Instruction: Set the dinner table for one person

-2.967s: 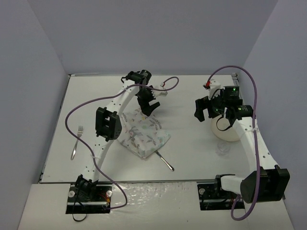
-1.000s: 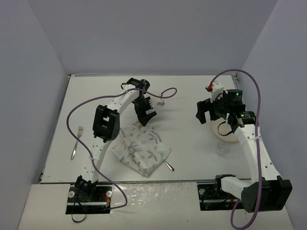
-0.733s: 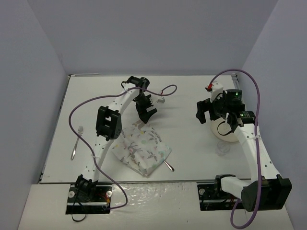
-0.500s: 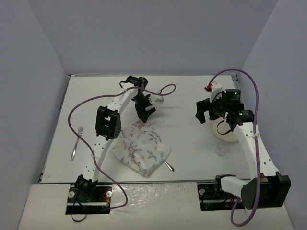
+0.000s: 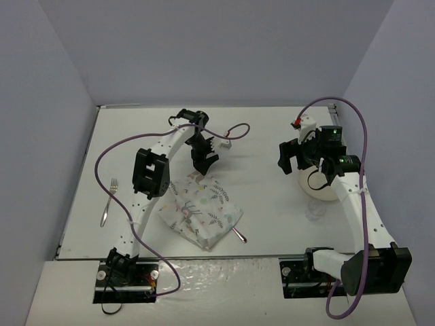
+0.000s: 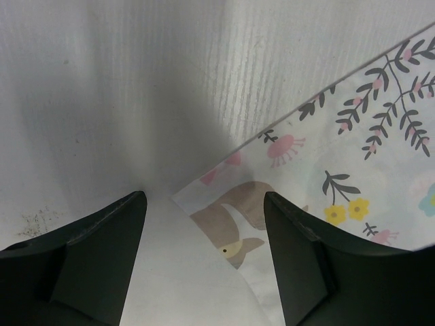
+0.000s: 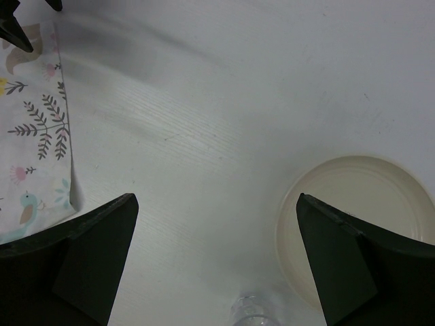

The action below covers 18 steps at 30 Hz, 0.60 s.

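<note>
The dinner table [image 5: 272, 129] is a big off-white top. A white mat printed with animals and plants [image 5: 201, 211] lies on it near the front middle. My left gripper [image 5: 202, 163] hangs open over the mat's far corner. In the left wrist view the gripper [image 6: 204, 207] has its jaws wide apart, and the mat's [image 6: 353, 136] corner lies between them, flat with its printed side up. My right gripper [image 5: 288, 160] is open and empty above bare table, left of a cream plate [image 5: 325, 189]. In the right wrist view the gripper [image 7: 214, 204] has the plate [image 7: 353, 217] at its right.
A fork [image 5: 109, 201] lies near the table's left edge. A silver utensil [image 5: 238, 235] sticks out from under the mat's near right side. A clear glass [image 5: 315, 212] stands in front of the plate, also in the right wrist view [image 7: 253, 314]. Grey walls close in three sides.
Since three seconds ago the mat has slid toward the near left and covers more of the silver utensil. The left gripper has come lower and nearer. In the last second hardly anything moved.
</note>
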Tool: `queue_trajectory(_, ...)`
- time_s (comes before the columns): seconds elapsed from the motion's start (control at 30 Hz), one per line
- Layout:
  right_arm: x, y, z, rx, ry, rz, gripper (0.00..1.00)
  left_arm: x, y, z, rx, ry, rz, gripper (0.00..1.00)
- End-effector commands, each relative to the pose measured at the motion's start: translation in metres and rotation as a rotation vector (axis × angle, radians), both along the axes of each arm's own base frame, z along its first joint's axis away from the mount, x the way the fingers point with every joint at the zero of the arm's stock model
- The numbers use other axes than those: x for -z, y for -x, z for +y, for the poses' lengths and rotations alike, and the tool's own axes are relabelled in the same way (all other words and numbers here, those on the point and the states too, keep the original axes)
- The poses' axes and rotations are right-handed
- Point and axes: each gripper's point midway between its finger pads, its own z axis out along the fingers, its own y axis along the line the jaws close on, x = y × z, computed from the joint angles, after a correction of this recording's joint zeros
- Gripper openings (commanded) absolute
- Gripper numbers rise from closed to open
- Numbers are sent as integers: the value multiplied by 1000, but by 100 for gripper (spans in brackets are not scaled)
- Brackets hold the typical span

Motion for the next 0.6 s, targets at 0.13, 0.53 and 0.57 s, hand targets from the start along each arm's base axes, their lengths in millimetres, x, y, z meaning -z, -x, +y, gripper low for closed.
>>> queue_trajectory(0.13, -17, -10, 0, 6, -22, -74, 100, 9, 94, 36, 49, -164, 417, 55)
queue_trajectory(0.53, -16, -10, -2, 14, -27, -74, 100, 38, 75, 34, 0, -211, 387, 31)
queue_trajectory(0.57, -15, -11, -2, 14, -27, -73, 100, 40, 75, 34, 0, -212, 389, 28)
